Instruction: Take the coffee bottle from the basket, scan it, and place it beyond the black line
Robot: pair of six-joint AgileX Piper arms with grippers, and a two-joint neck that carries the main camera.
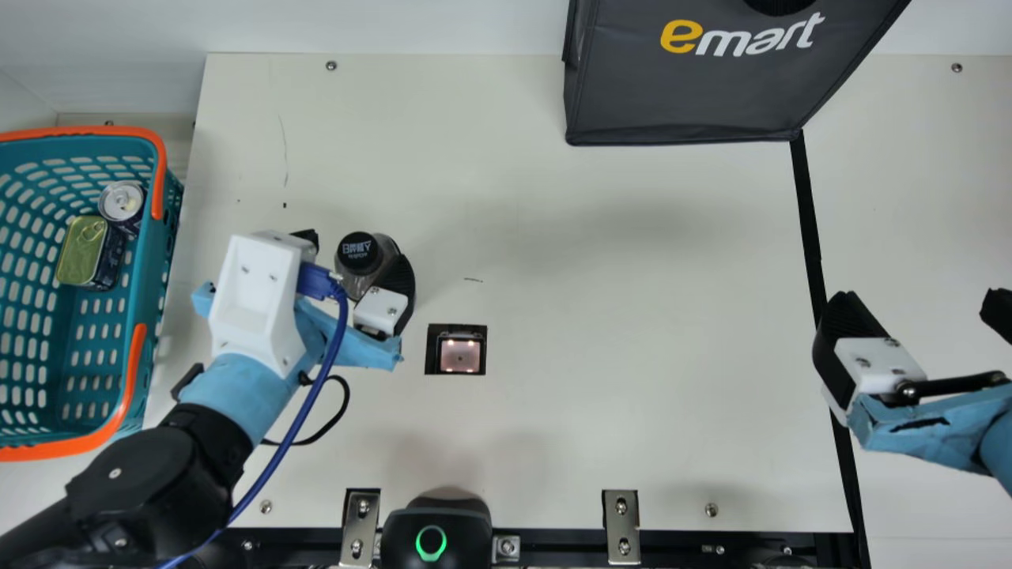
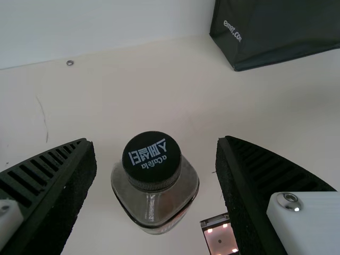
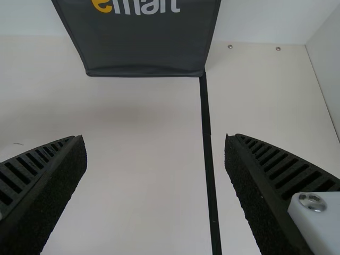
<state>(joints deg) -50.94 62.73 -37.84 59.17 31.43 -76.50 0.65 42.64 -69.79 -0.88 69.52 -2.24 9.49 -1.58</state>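
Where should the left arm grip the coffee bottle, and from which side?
I'd grip the bottle's body, below the sloping shoulder, with the left gripper coming in from the near left, one finger each side. The bottle stands upright, its body is wider than the black cap, and the open fingers straddle it.

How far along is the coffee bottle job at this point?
Done: the coffee bottle stands on the table, outside the basket. In hand: the left gripper is open around it, with a gap on either side, so it isn't gripped. Left: placing it beyond the black line. It stands beside the lit window, not over it; whether it is scanned, I can't tell.
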